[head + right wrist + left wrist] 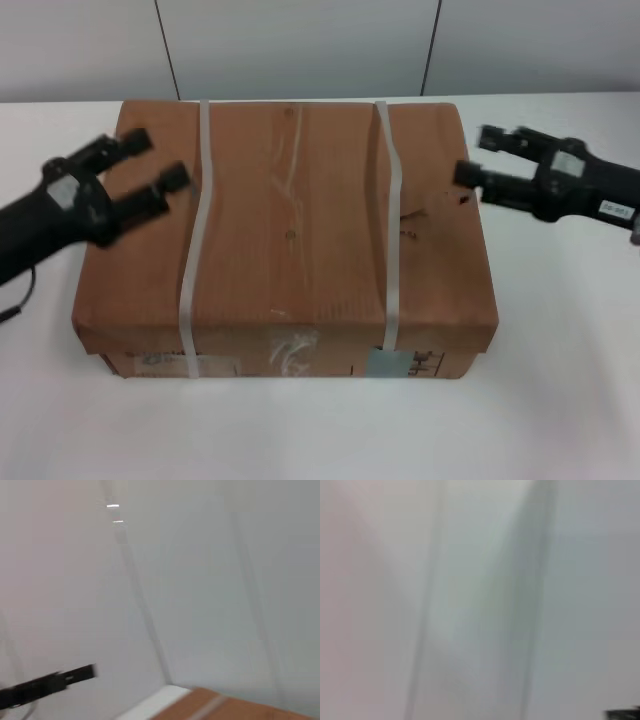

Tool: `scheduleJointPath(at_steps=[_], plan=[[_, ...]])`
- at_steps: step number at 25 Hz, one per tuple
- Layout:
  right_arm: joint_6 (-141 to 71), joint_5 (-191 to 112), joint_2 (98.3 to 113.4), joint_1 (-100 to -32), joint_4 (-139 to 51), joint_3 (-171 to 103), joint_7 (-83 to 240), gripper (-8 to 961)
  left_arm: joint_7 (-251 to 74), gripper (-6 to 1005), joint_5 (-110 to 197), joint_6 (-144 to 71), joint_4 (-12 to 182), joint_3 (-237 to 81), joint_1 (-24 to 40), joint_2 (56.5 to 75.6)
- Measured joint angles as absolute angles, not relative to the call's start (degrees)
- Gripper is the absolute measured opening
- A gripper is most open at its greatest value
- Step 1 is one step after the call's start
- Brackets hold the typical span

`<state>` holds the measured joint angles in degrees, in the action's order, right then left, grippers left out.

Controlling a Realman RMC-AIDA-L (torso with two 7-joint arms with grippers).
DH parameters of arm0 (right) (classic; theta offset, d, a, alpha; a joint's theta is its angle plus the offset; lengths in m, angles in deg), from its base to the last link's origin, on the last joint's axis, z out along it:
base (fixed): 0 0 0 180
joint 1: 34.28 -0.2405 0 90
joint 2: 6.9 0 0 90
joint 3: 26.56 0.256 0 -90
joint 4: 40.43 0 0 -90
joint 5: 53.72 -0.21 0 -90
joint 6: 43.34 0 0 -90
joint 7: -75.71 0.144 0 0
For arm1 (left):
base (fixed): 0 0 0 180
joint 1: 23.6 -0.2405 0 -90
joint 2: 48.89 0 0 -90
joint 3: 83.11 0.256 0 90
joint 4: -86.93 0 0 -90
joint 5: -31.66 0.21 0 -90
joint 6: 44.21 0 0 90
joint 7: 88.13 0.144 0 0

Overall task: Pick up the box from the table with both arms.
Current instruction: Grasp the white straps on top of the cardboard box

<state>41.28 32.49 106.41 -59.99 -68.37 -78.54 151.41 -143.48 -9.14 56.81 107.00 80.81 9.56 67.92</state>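
On table (560, 400), box (290, 230) (flanked by both spread pincers).

My left gripper (160, 160) and right gripper (478, 157) hover on opposite sides, fingers spread, pointing inward toward each other.

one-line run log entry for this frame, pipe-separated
phase: approach | box on table, not lifted | left gripper open, over box's left edge | right gripper open, at box's right edge
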Motion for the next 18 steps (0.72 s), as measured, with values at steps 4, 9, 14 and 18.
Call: scheduleJointPath(at_steps=[4, 9, 14, 18], plan=[[35.34, 32.52, 106.24, -59.59, -66.86, -77.51, 155.44, 813, -147.97, 766, -11.47, 48.79, 106.49, 80.88, 9.57, 67.95], [28.54, 32.91, 106.90, -59.75, -65.15, -78.10, 156.98, 811, -151.55, 766, -10.27, 39.16, 104.50, 80.96, 10.64, 68.07], [22.59, 33.06, 108.22, -62.00, -61.41, -79.21, 157.03, 809, -151.67, 765, -8.75, 32.30, 102.22, 81.00, 11.88, 68.14], [18.09, 33.13, 110.20, -63.44, -60.93, -81.91, 156.62, 807, -151.66, 765, -7.22, 26.55, 99.96, 80.99, 13.21, 68.15]])
